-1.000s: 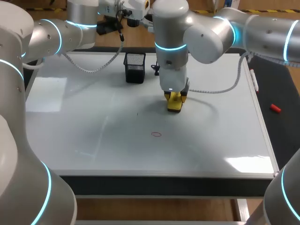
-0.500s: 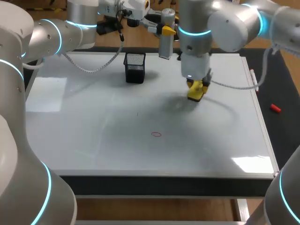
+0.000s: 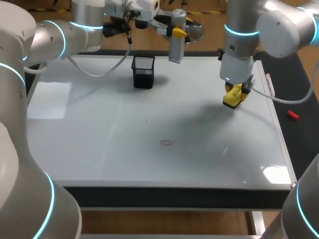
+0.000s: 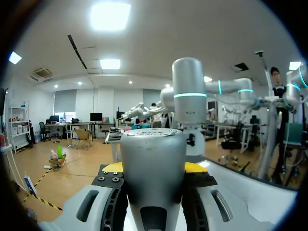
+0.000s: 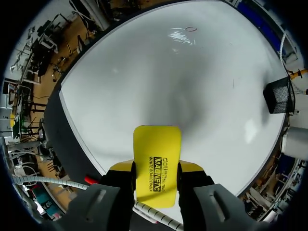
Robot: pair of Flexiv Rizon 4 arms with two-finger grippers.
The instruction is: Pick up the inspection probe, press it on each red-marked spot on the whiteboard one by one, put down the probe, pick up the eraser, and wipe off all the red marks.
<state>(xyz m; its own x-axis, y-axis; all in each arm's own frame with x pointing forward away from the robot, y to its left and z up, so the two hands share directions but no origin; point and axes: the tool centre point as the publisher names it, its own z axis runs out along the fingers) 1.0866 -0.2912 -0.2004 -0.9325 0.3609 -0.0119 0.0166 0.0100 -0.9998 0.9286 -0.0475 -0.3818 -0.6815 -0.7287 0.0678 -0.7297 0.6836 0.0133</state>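
Eraser [image 3: 233, 96]: pinched by right gripper [image 3: 234, 94] above whiteboard [image 3: 99, 149], right side. Left gripper [image 3: 174, 32] clamps probe [image 3: 176, 42] at far edge.

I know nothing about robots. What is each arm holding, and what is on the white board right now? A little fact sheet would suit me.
Left gripper: shut on the silver probe, held at the whiteboard's far edge
Right gripper: shut on the yellow eraser, over the board's right side
Whiteboard: one small red mark near its middle, not wiped
Also on the board: a black mesh holder, near the far edge
Eraser to mark: apart, with bare board between them
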